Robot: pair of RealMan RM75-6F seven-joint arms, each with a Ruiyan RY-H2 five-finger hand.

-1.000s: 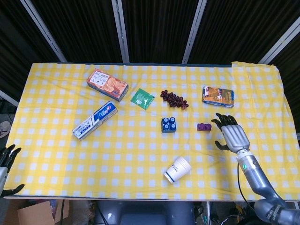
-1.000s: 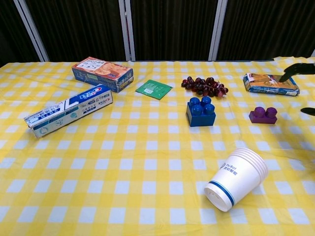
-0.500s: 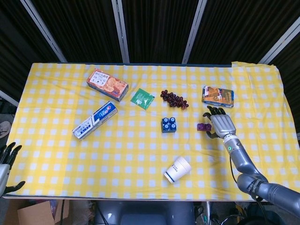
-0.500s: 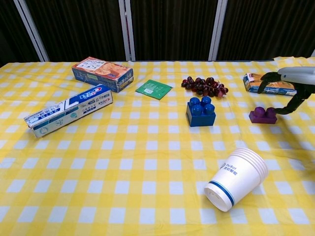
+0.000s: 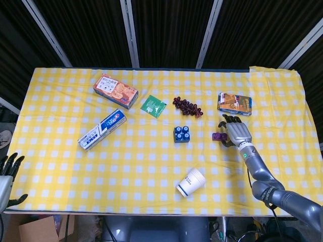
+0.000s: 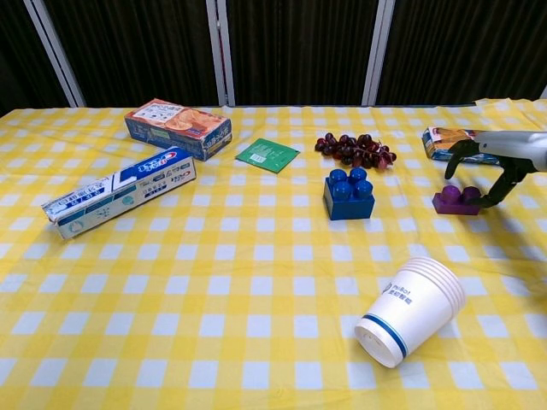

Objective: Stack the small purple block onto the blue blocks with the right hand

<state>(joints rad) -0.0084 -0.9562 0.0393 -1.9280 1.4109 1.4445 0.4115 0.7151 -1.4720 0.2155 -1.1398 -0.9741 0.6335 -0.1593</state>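
- We judge the task to be at the reach-and-grasp step: the small purple block (image 6: 456, 201) rests on the table, unstacked, well apart from the blue blocks (image 6: 349, 195) at its 9 o'clock.
- Our right hand (image 6: 500, 164) arches over the purple block with fingers spread around it, one fingertip low beside its right end. We see no firm pinch, so we read the hand as released and holding nothing; whether a fingertip touches the block we cannot tell.
- Our left hand (image 5: 7, 173) hangs at the table's near-left corner, fingers apart, holding nothing.
- Remaining, by our judgement: close on the block, lift, carry it toward 9 o'clock, seat it on the blue studs.
- Surface: a yellow-and-white checked tablecloth (image 5: 151, 166) covers the table.
- A tipped stack of paper cups (image 6: 414, 309) lies at 6 o'clock of the blue blocks; grapes (image 6: 355, 149) lie at their 12 o'clock.
- Room: dark panels with pale vertical bars stand behind the table.
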